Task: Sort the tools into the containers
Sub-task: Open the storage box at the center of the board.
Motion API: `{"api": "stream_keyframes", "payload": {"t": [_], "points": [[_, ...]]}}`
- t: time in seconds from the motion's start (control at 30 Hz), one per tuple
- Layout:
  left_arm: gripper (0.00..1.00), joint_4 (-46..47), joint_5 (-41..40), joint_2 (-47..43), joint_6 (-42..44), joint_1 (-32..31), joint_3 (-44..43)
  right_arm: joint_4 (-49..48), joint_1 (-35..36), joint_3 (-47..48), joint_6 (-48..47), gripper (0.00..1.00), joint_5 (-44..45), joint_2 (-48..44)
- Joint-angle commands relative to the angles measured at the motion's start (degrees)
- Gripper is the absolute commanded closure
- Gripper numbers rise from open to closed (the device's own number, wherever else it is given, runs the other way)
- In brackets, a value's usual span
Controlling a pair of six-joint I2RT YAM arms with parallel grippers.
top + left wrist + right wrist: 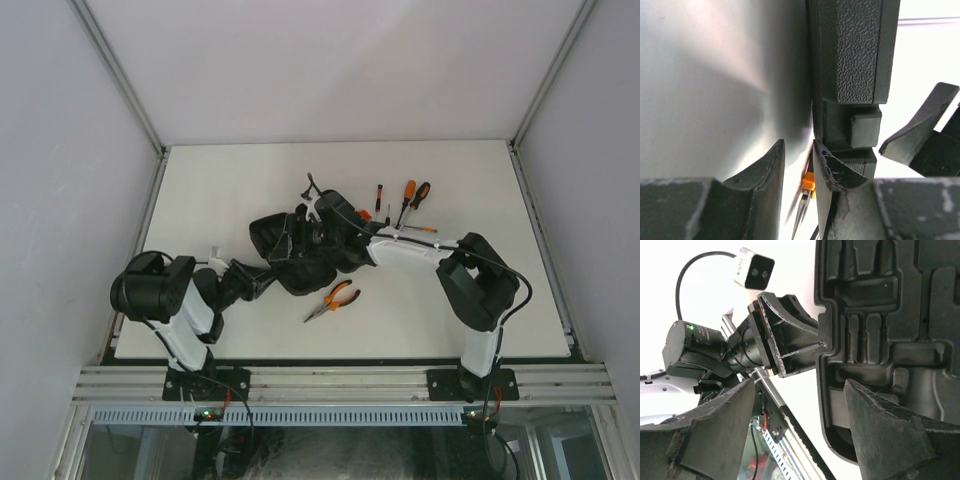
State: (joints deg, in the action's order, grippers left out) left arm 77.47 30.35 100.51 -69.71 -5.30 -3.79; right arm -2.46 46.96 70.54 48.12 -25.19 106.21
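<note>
The black tool case [268, 236] lies open at the middle of the table, its moulded slots [890, 305] showing in the right wrist view. My right gripper [799, 385] is held open in the air above the case. My left gripper [799, 145] is at the case's edge [855, 50], its jaws a little apart with nothing between them. Orange-handled pliers [333, 299] lie on the table in front of the case and show through the left gripper's gap, pliers [808, 192]. Screwdrivers lie to the right of the case.
The white table [430, 321] is walled at the back and on both sides. A metal rail [340, 385] runs along the near edge by the arm bases. The left arm's wrist and camera [754, 267] sit close beside the right gripper.
</note>
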Motion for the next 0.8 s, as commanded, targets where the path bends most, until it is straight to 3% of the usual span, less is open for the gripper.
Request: {"api": "stream_keyframes", "payload": {"t": [0.0, 0.27, 0.53, 0.67, 0.77], "points": [[0.65, 2.7, -2.5, -0.4, -0.5, 1.1, 1.5, 4.9, -0.5, 3.7, -6.4, 0.28, 4.9, -3.4], [0.6, 0.5, -7.0, -2.0, -1.2, 1.3, 3.9, 17.4, -3.6, 2.1, -16.1, 0.27, 18.6, -10.5], [0.58, -1.6, -11.8, -7.7, -2.3, 1.3, 8.2, 20.6, -13.0, -1.3, -21.0, 0.28, 20.8, -13.2], [0.57, -8.5, -13.8, -14.4, -1.2, 1.3, 8.7, 20.8, -16.5, -2.6, -22.4, 0.29, 20.0, -13.4], [0.57, -21.9, -15.2, -22.8, 1.2, 1.3, 7.1, 20.4, -18.4, -4.0, -22.9, 0.29, 19.5, -14.1]]}}
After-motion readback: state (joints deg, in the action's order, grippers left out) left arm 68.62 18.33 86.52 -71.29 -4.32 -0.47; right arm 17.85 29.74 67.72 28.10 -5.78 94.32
